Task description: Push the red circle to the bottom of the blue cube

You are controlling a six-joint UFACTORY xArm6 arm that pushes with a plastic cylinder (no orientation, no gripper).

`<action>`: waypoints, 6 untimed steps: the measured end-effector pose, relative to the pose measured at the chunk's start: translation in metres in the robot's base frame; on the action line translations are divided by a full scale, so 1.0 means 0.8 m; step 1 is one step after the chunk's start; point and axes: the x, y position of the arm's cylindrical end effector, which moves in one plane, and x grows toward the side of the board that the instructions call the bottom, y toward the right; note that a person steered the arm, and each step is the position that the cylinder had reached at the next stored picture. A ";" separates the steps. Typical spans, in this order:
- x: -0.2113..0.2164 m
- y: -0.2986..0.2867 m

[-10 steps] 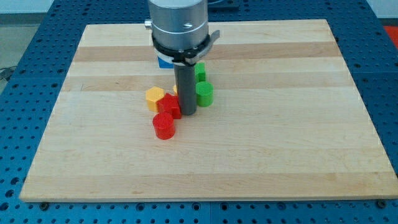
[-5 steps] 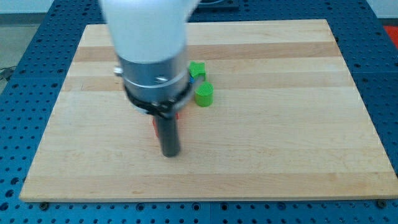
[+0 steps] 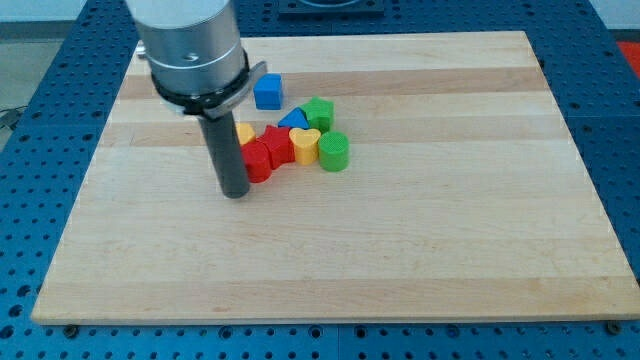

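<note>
Your tip [image 3: 236, 193] sits on the board [image 3: 450, 250] at the view's left of the cluster, touching or just beside the red circle [image 3: 257, 160]. There's no pincer on this rig, just the bare rod, so nothing to open or clench.

The red circle lies below and slightly left of the blue cube [image 3: 267, 92], but well apart from it. Packed against it on the view's right: a red star-like block [image 3: 277, 145], a yellow heart [image 3: 305, 146] and a green cylinder [image 3: 334, 152]. A yellow block [image 3: 243, 133] peeks out just above the circle, partly hidden by the rod. A blue triangle [image 3: 294, 120] and a green block [image 3: 319, 110] sit above the heart.

Looks like the approach step: lined up, push not finished. Next you need the tip under the circle, at the view's bottom side, then drive it up toward the cube. Watch the yellow block in that lane; it'll likely get shoved along. Stop short of nudging the cube.
</note>
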 end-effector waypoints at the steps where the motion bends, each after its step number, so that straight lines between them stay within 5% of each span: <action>1: -0.033 -0.032; 5: -0.009 0.023; 6: -0.037 0.026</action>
